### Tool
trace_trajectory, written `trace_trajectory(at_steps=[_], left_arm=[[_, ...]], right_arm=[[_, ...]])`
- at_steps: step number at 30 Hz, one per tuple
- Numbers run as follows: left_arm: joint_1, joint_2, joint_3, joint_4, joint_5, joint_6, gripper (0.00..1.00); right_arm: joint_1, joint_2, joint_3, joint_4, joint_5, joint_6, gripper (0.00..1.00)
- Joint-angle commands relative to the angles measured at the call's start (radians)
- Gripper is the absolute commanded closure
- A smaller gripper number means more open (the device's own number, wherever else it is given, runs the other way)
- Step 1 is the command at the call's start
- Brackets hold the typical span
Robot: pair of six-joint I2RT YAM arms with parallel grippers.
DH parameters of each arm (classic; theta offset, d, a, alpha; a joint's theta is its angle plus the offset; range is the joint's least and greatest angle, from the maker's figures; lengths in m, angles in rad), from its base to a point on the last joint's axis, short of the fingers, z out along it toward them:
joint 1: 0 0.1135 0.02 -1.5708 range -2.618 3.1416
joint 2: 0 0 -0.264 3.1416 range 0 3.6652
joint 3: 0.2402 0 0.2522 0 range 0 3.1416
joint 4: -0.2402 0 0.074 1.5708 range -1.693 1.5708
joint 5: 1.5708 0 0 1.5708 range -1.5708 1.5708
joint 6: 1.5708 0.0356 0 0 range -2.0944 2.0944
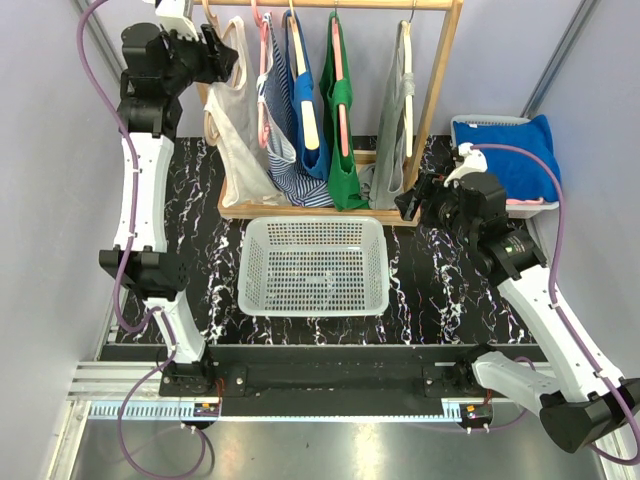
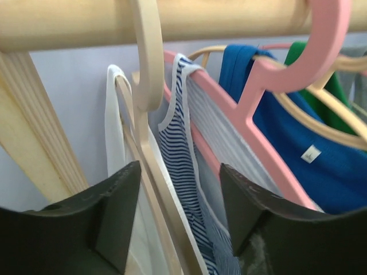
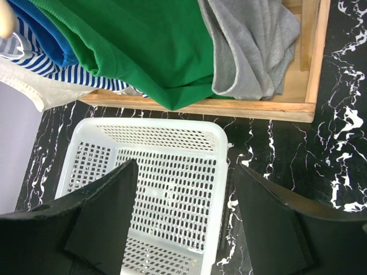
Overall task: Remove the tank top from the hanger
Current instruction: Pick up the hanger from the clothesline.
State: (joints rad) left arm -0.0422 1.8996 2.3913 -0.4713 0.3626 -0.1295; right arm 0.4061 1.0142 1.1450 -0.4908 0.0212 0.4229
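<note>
The white tank top [image 1: 235, 140] hangs at the left end of the wooden rack [image 1: 440, 80], its hanger [image 2: 150, 57] hooked over the rail [image 2: 69, 20]. In the top view the left pincer [image 1: 215, 55] hides the hanger's shoulder, and the wrist view cuts off the garment's lower part. That pincer is released, fingers either side of the hanger's arm; whether they touch it cannot be told. The striped top [image 2: 178, 154] crowds in just beside it. The right pincer [image 1: 410, 200], also released and holding nothing, hovers at the rack's lower right corner, with bare tabletop [image 1: 440, 290] beside the white basket [image 1: 250, 270].
</note>
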Motion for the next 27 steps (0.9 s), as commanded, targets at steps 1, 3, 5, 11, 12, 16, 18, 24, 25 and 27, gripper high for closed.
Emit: trace_trajectory(at_steps=[1, 3, 5, 11, 12, 16, 18, 24, 25, 27], left_arm=[[-0.007, -0.023, -0.023, 0.014, -0.019, 0.03, 0.42], [-0.007, -0.039, -0.04, 0.014, -0.022, 0.036, 0.42], [-0.007, -0.048, -0.058, 0.016, -0.021, 0.041, 0.45], [-0.012, -0.053, -0.092, -0.006, -0.004, 0.074, 0.53], [-0.012, -0.056, -0.099, -0.006, -0.004, 0.079, 0.54], [-0.012, -0.066, -0.124, -0.012, -0.01, 0.091, 0.67], [-0.013, -0.068, -0.116, -0.027, -0.008, 0.105, 0.69], [-0.03, -0.059, -0.069, -0.09, -0.034, 0.122, 0.88], [-0.03, -0.059, -0.069, -0.092, -0.037, 0.122, 0.93], [-0.03, -0.062, -0.069, -0.096, -0.047, 0.122, 1.0]], right_arm=[[0.007, -0.029, -0.002, 0.038, 0.037, 0.01, 0.23], [0.007, -0.032, -0.002, 0.04, 0.04, 0.01, 0.23], [0.007, -0.034, -0.002, 0.038, 0.04, 0.011, 0.23], [0.008, -0.043, -0.004, 0.037, 0.048, 0.014, 0.23], [0.007, -0.046, -0.004, 0.037, 0.048, 0.014, 0.22], [0.007, -0.055, -0.001, 0.035, 0.046, 0.016, 0.23], [0.008, -0.055, 0.002, 0.035, 0.043, 0.017, 0.23], [0.008, -0.046, 0.016, 0.038, 0.04, 0.014, 0.25], [0.007, -0.042, 0.019, 0.04, 0.039, 0.013, 0.25], [0.008, -0.036, 0.019, 0.043, 0.026, 0.014, 0.25]])
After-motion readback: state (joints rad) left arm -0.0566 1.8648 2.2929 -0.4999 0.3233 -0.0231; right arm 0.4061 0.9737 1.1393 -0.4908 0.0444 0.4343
